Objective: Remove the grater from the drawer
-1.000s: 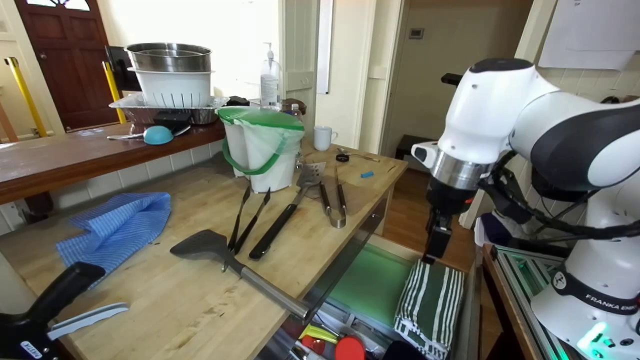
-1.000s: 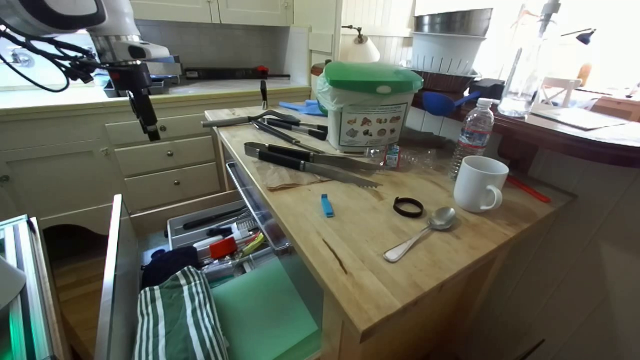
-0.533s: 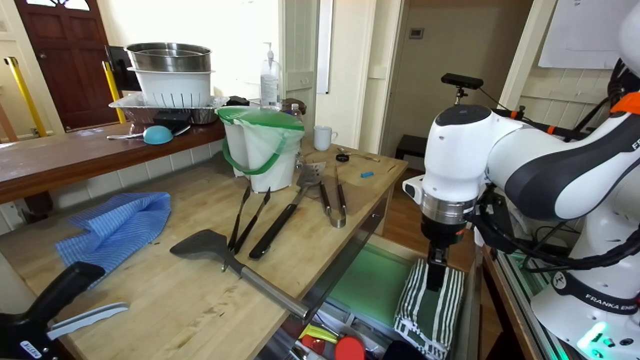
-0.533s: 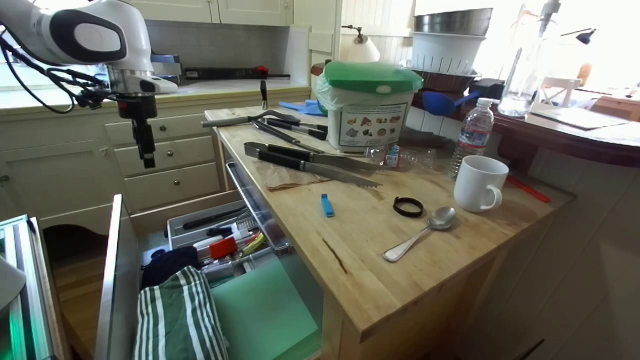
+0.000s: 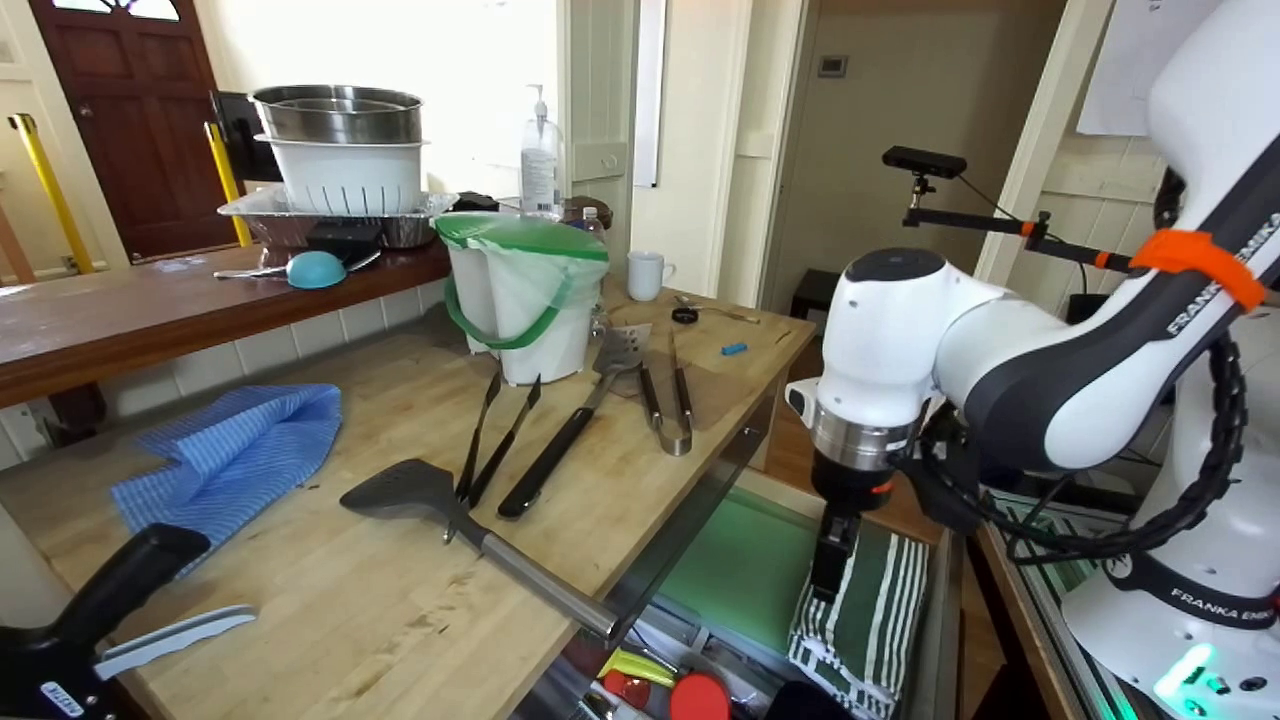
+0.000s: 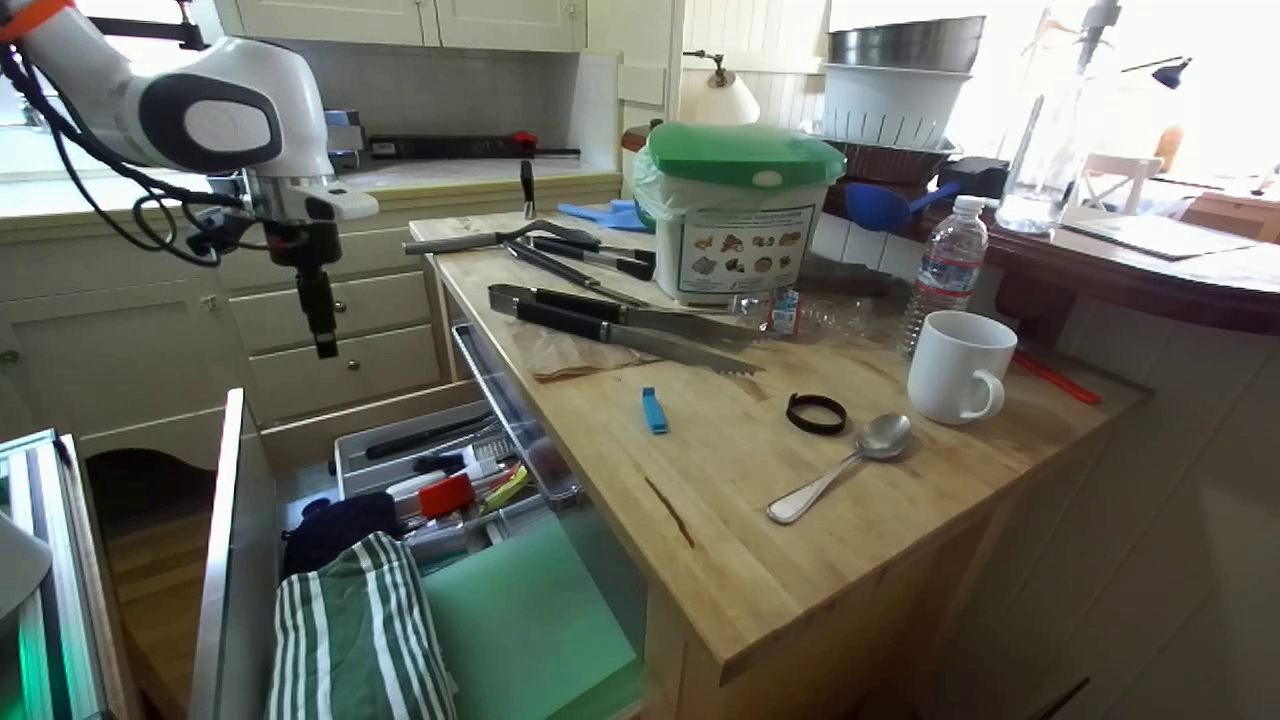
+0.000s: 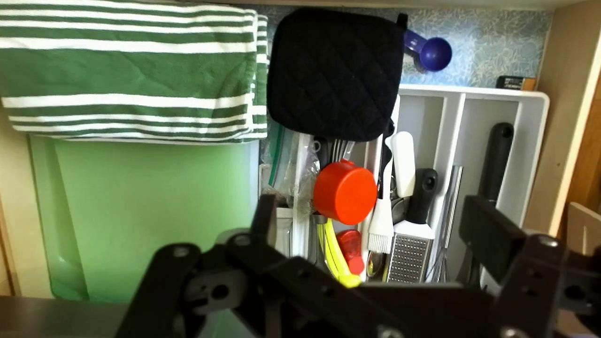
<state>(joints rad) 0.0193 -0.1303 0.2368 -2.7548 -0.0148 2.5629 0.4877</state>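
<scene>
Two fingers (image 7: pixel 490 230) of the gripper (image 7: pixel 371 209) stand spread, well apart, above the pulled-out drawer (image 7: pixel 556 150). Wrist view: grater (image 7: pixel 409 253) lies in the utensil tray (image 7: pixel 528 155) by one side edge of the drawer, dark handle in sight; its perforated blade is in plain view just above the gripper's body. Quilted pad (image 7: pixel 335 75) covers the ends of several utensils (image 7: pixel 323 157); their kinds cannot be told. Striped cloth (image 7: pixel 127 70) runs out of frame. In both exterior views the frame's lower edge cuts off part of the drawer.

Counter (image 5: pixel 380 590), in an exterior view: spatula (image 5: pixel 510 560) overhangs the drawer-side edge by its handle; bucket (image 5: pixel 515 290) stands near the shelf-side edge, white mug (image 5: pixel 645 275) near the far corner; a black-handled object (image 5: pixel 110 590) at the near end is cropped. Room: dark-red door (image 5: pixel 130 140) beyond the shelf (image 5: pixel 120 310), pale cabinets (image 6: pixel 110 340) behind the gripper.
</scene>
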